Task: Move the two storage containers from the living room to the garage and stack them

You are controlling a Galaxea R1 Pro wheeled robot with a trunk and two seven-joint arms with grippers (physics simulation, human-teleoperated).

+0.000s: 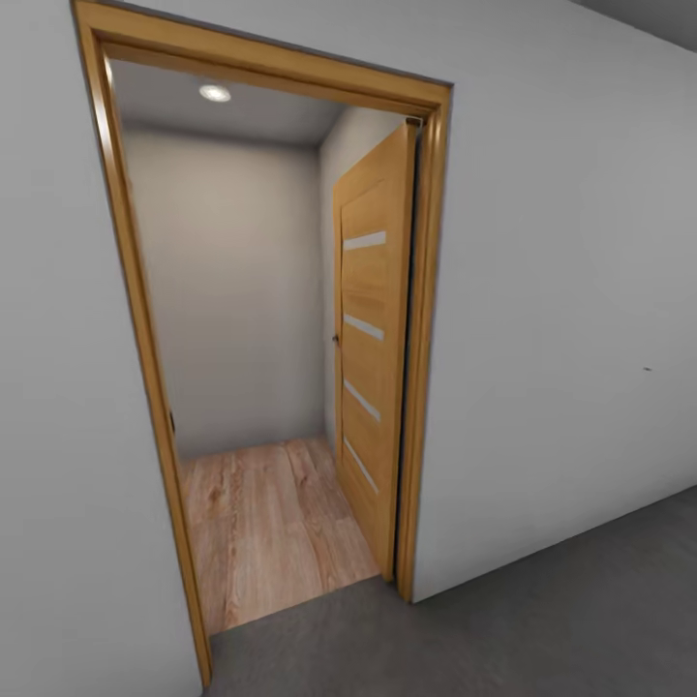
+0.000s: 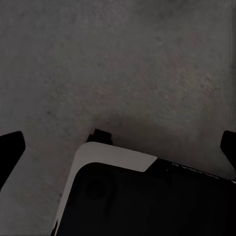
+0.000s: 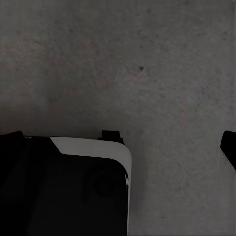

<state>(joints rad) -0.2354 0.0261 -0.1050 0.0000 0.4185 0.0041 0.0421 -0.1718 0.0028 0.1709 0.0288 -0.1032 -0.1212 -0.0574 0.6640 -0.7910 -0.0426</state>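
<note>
At the garage doorway [image 1: 290, 319], the robot stands on the dark grey floor [image 1: 542, 620], facing the open wooden door [image 1: 373, 339] and light wood-plank flooring [image 1: 266, 528] beyond. Both wrist cameras look down at concrete: left end effector [image 2: 118, 147] spread wide, empty; right end effector [image 3: 118, 147] likewise released. No container in sight, so I'd judge fetching remains.

An open wooden door [image 1: 370, 348] is seen within its frame [image 1: 426, 339], wood-plank flooring [image 1: 261, 523] beyond the dark grey floor [image 1: 542, 620].
</note>
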